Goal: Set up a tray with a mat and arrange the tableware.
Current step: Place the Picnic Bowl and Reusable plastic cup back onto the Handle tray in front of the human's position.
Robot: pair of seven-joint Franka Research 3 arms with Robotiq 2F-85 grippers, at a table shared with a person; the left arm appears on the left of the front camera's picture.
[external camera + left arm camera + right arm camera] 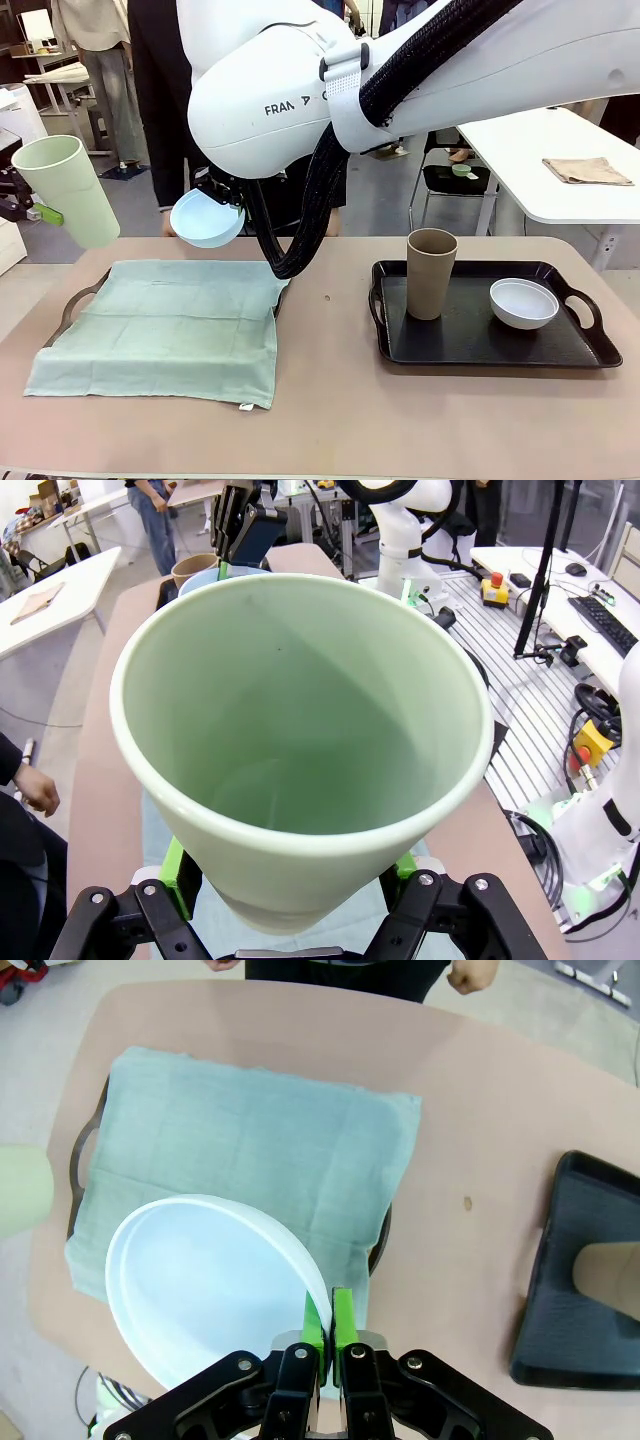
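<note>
Pale green cup (pixel 68 190): held in the air over the counter's far-left corner, tilted, mouth uppermost.
Light blue bowl (pixel 205 220): held in the air over the far edge of the mat (pixel 165 325), tipped on its side.
Brown-tan cup (pixel 431 272): upright on the left part of the black tray (pixel 470 345).
White bowl (pixel 523 302): on the right part of the same tray, apart from the cup.
Mat: pale green cloth draped over a second tray, whose dark handles (pixel 80 300) stick out at either side, on the counter's left half.
Counter (pixel 330 420): tan top with rounded corners; the black tray sits on its right half.
Room: a white table stands beyond the far-right corner with a folded tan cloth (pixel 588 171) on it; a person in dark clothes (pixel 160 100) stands at the far edge.
Right arm (pixel 400 80): reaches across the middle towards the left half.
Left wrist view: looks down into the pale green cup (pixel 300 730), bare inside; a person's hand (pixel 38 790) lies beside the counter, and a metal bench carries a red stop button (pixel 491 583).
Right wrist view: looks down on the mat (pixel 250 1150) and the black tray (pixel 580 1260); the pale green cup (pixel 22 1190) shows at the picture's left edge.
Left jaws: spread wide, green pads (pixel 180 875) pressed on either side of the pale green cup around its middle.
Right jaws: clenched, pads (pixel 343 1315) pinching the rim of the light blue bowl (pixel 210 1280).
</note>
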